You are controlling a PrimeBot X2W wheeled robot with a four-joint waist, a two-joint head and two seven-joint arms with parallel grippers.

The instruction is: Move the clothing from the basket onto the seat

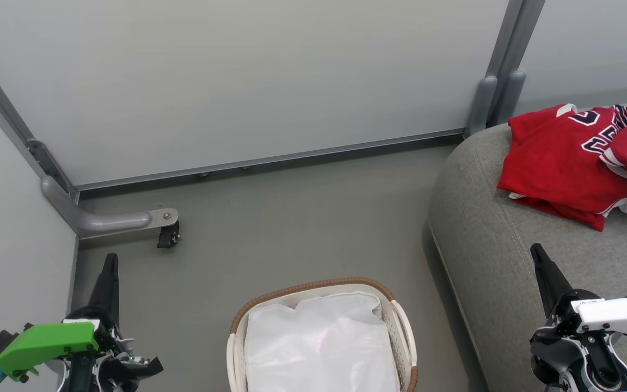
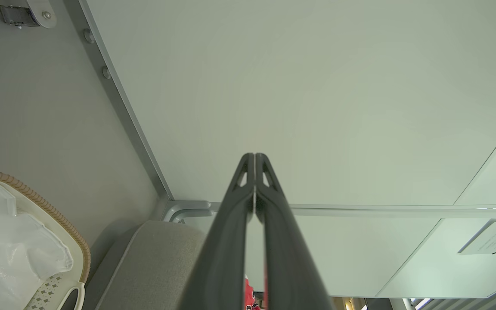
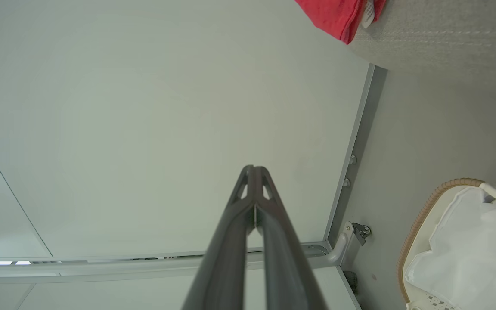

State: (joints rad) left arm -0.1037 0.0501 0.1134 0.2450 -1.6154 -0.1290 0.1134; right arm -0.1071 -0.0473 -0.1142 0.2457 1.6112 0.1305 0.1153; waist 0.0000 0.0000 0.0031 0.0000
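The red clothing (image 1: 575, 160) lies bunched on the grey seat (image 1: 487, 245) at the upper right, its white-and-navy lettering and white stripes showing; a red corner (image 3: 334, 17) of it also shows on the seat (image 3: 446, 38) in the right wrist view. The white basket (image 1: 400, 326) with its brown woven rim stands on the floor at the bottom centre, holding just its white liner (image 1: 319, 343). My left gripper (image 1: 110, 261) is shut at the lower left, beside the basket (image 2: 75, 241). My right gripper (image 1: 536, 251) is shut over the seat's front part, holding nothing.
Pale partition walls (image 1: 237, 81) enclose the grey floor (image 1: 292, 218). A grey metal foot with a black caster (image 1: 167, 235) juts out at the left corner, and grey posts (image 1: 496, 92) stand behind the seat. Open floor lies between basket and wall.
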